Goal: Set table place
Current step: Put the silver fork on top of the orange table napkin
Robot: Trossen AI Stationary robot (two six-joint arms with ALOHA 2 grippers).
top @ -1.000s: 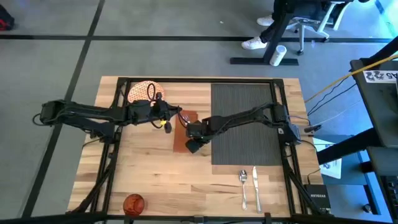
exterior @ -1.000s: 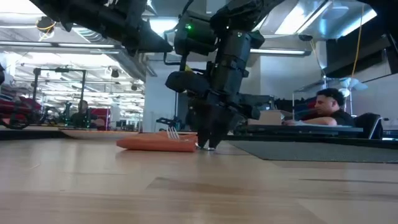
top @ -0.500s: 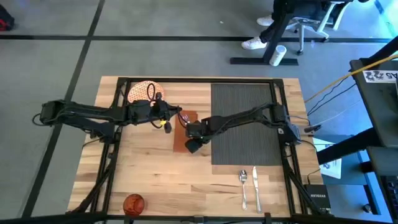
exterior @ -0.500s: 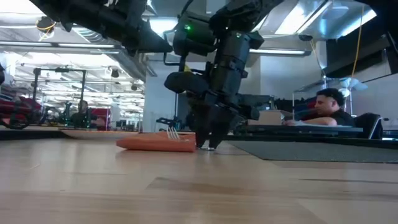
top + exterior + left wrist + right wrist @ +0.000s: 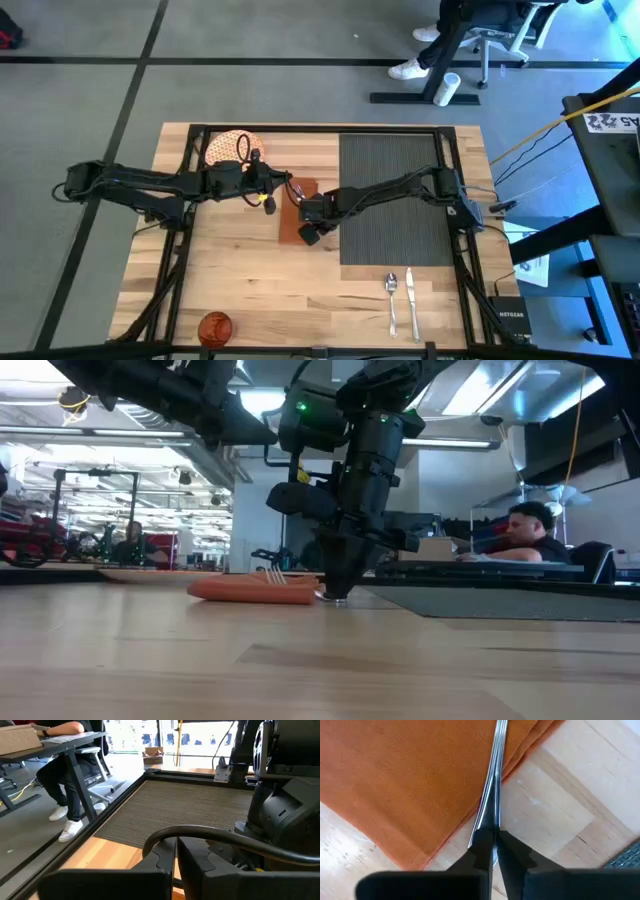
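Two grippers meet at mid-table: my left gripper (image 5: pixel 268 193), fingers together on nothing, waits beside the napkin (image 5: pixel 296 212); my right gripper (image 5: pixel 492 851) is clamped on the fork (image 5: pixel 492 795), whose long axis runs forward and left across the napkin's edge; placemat (image 5: pixel 395 195) lies rightward

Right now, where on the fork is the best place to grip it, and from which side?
Its handle end, from above: the fork lies flat across the napkin with that end overhanging bare table, where the right gripper pinches it.
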